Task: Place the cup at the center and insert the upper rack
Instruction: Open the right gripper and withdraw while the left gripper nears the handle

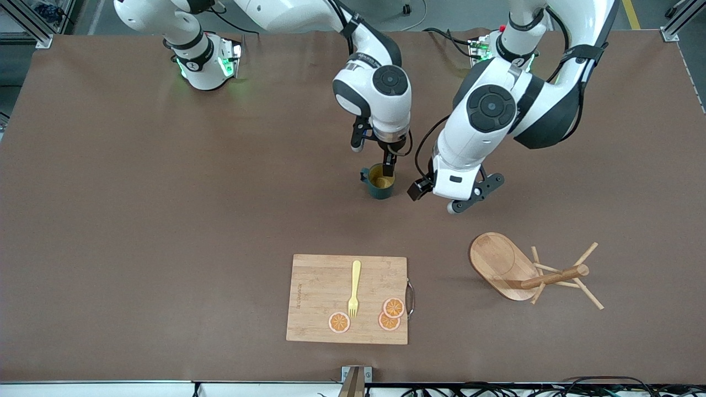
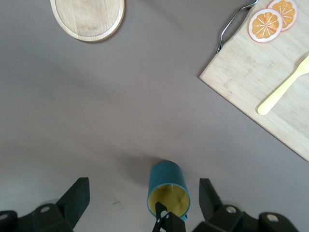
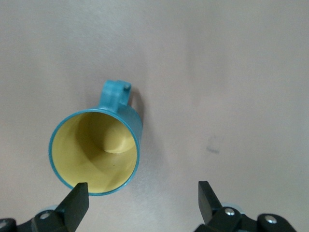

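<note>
The cup (image 1: 380, 184), dark teal with a yellow inside, stands upright on the table near the middle; it also shows as the cup (image 3: 96, 152) and the cup (image 2: 168, 186). My right gripper (image 1: 374, 155) is open just above it, with one fingertip (image 3: 77, 200) over the cup's rim and the other beside the cup. Nothing is held. My left gripper (image 1: 436, 198) hangs open over the table beside the cup, toward the left arm's end. The upper rack (image 1: 499, 262) stands upright, nearer the front camera; its oval base (image 2: 88, 17) shows in the left wrist view.
A bamboo cutting board (image 1: 317, 300) lies near the front edge with a yellow fork (image 1: 354, 288) and three orange slices (image 1: 394, 307) on it. It has a metal handle (image 1: 410, 298) on the side toward the rack.
</note>
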`<state>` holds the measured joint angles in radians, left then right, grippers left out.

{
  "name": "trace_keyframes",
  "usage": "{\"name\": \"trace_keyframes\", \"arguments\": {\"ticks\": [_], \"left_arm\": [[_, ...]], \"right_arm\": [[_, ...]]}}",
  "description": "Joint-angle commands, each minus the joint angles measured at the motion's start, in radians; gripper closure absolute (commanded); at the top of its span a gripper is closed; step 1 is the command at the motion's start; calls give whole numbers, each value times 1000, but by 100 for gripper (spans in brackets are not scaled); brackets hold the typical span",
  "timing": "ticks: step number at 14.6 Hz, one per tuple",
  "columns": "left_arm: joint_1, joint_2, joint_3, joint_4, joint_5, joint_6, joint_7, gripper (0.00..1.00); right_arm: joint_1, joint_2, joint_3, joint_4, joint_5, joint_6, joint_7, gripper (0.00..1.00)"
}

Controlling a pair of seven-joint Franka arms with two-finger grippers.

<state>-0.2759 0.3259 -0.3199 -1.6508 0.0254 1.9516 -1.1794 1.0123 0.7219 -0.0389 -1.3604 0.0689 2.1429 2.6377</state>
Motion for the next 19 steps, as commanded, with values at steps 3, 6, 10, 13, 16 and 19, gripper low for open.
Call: {"name": "trace_keyframes", "arguments": {"ticks": [3, 6, 10, 13, 16, 19], "left_arm": [[-37, 30, 5, 25, 22, 41, -109, 0], [-63, 50, -1, 34, 97, 52, -211, 1], [-143, 177, 2, 161, 166, 52, -416, 2], [-218, 260, 7, 221, 250, 53, -558, 5], [-291, 303, 12, 235, 329, 53, -715, 7], [-362, 324, 13, 235, 390, 44, -854, 7]], "right_arm": [[-46, -204, -16, -164, -15, -81, -322, 0], [-160, -376, -16, -285, -15, -171, -652, 0], [-339, -476, -15, -283, -14, -316, -1106, 0], [-458, -504, -18, -281, -14, -360, -1422, 0], [-625, -515, -19, -279, -14, -373, -1787, 0], [-783, -515, -19, -267, -15, -405, -2138, 0]]}}
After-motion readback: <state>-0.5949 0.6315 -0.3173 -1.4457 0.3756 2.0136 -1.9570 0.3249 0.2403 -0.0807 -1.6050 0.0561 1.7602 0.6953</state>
